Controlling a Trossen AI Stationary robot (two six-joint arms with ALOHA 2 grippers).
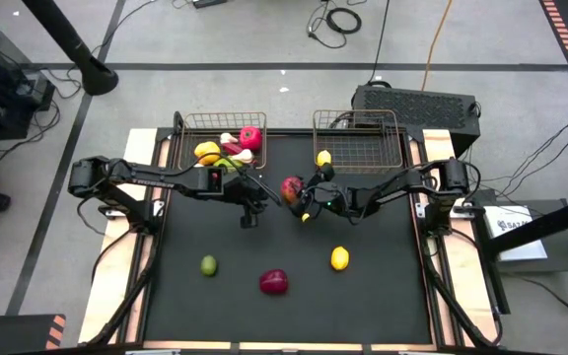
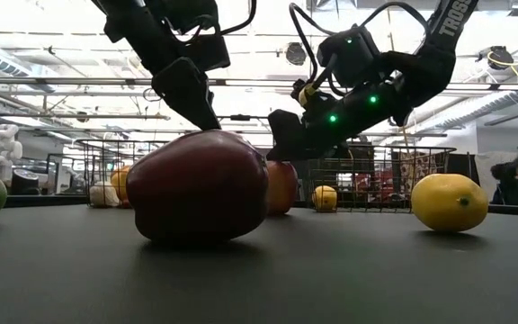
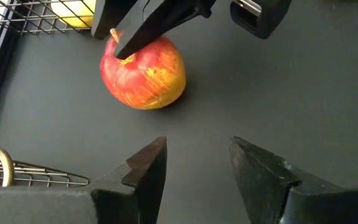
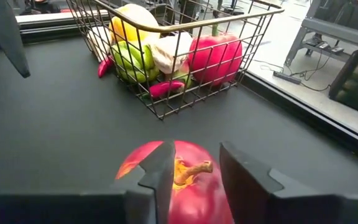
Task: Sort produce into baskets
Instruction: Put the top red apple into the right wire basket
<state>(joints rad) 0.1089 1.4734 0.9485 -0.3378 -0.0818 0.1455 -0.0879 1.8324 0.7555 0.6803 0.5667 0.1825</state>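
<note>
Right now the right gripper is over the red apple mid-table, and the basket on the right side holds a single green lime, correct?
Not quite. The right gripper is at the red apple, but the right basket holds a single yellow lemon, not a lime. The high view shows it.

Two baskets (image 1: 224, 126) (image 1: 357, 141) are sitting on the table. Two lemons (image 1: 339, 258) (image 1: 323, 158), one apple (image 1: 291, 187), one lime (image 1: 208, 265) and one onion (image 1: 273, 282) are lying outside the filled basket.

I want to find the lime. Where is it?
In the high view, the green lime lies on the table's front left, apart from the dark red fruit on its right.
</note>
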